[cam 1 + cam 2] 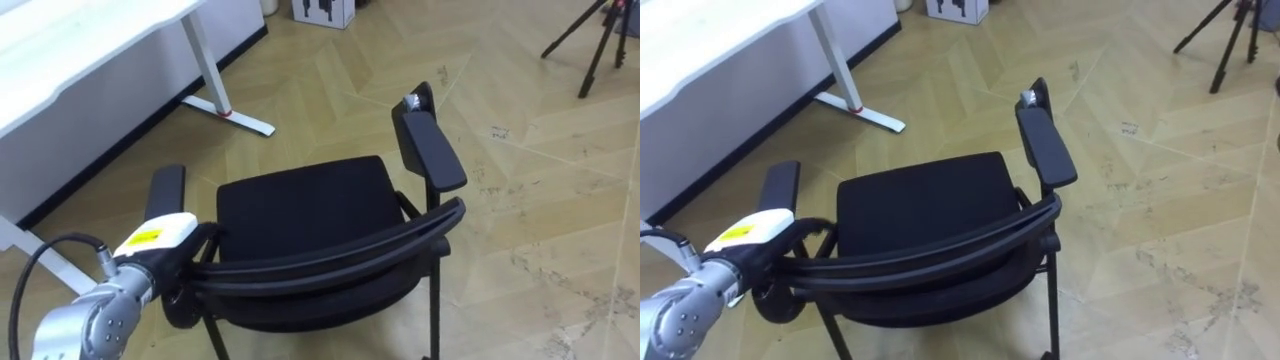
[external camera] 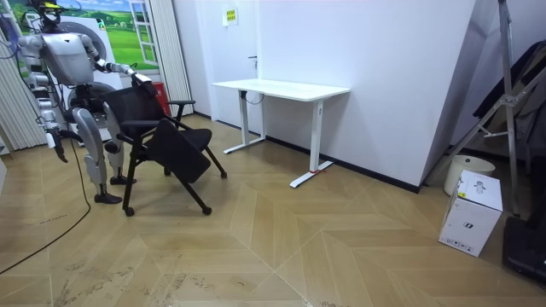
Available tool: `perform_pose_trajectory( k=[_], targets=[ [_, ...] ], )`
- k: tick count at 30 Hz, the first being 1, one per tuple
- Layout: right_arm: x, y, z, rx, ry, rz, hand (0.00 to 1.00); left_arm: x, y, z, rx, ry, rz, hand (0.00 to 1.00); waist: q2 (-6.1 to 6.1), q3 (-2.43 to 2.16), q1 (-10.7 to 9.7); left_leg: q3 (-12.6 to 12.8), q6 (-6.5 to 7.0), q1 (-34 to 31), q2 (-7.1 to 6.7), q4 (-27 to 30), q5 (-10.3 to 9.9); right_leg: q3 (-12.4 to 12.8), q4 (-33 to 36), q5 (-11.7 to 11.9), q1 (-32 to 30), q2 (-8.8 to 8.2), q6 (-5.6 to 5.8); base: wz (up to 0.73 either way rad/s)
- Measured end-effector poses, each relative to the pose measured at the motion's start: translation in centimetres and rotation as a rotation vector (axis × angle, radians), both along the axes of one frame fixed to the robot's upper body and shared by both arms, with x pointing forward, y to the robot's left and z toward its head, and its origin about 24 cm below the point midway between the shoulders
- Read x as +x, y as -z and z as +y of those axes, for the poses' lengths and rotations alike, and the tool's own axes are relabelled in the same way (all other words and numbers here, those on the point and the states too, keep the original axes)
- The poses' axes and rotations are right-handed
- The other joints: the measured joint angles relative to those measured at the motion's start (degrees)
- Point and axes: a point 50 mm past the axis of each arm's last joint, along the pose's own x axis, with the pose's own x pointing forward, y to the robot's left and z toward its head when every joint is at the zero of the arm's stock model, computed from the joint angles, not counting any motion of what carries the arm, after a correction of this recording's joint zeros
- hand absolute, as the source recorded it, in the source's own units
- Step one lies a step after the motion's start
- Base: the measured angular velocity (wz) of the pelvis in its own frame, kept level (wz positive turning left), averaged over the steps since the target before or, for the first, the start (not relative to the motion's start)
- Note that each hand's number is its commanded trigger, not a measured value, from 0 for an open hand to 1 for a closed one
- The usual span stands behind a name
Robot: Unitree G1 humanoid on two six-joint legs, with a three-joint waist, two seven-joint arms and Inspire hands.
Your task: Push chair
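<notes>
A black chair [image 1: 300,205] with padded armrests stands right in front of me, its seat facing away towards the white desk [image 1: 60,50]. My left arm comes in from the lower left. My left hand [image 1: 185,265] is at the left end of the curved backrest [image 1: 340,255], fingers still open round its rail beside the left armrest [image 1: 165,190]. In the room view I stand behind the chair [image 2: 162,128], which stands upright, and my left hand [image 2: 136,70] is up at its back. My right hand [image 2: 60,143] hangs low at my side, too small to read.
The desk's leg and foot [image 1: 230,115] lie on the wood floor just ahead left of the chair. A white box [image 1: 322,10] stands further off and a tripod [image 1: 600,40] at the far right. Open floor lies to the chair's right.
</notes>
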Motion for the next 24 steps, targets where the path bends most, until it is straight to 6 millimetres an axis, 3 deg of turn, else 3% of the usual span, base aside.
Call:
perform_pose_trajectory(
  k=[10,18,24],
  targets=[
    [0.1,0.0,0.0,-0.003,0.001,-0.004,0.00,-0.4,0.6,-1.3,0.019,0.043,-0.073,1.00,0.77,-0.41,-0.13,0.56,1.05,0.11,-0.10,-1.20,-0.66,-0.11,0.06,0.35,-0.07,-0.04,0.55,0.01],
    [0.1,0.0,0.0,0.010,0.075,-0.029,0.00,-0.4,0.8,-1.4,0.020,0.059,-0.098,1.00,0.92,-0.30,-0.23,0.57,1.07,0.39,-0.10,-1.51,-0.67,-0.14,-0.02,0.42,0.12,-0.03,0.54,0.00],
    [0.1,-0.1,-0.3,0.010,0.143,-0.053,0.00,-0.4,0.7,-1.4,0.023,0.071,-0.114,1.00,1.33,0.05,-0.26,0.62,1.12,0.14,-0.13,-1.64,-0.72,-0.03,0.08,0.40,-0.33,-0.03,0.58,0.00]
  ],
)
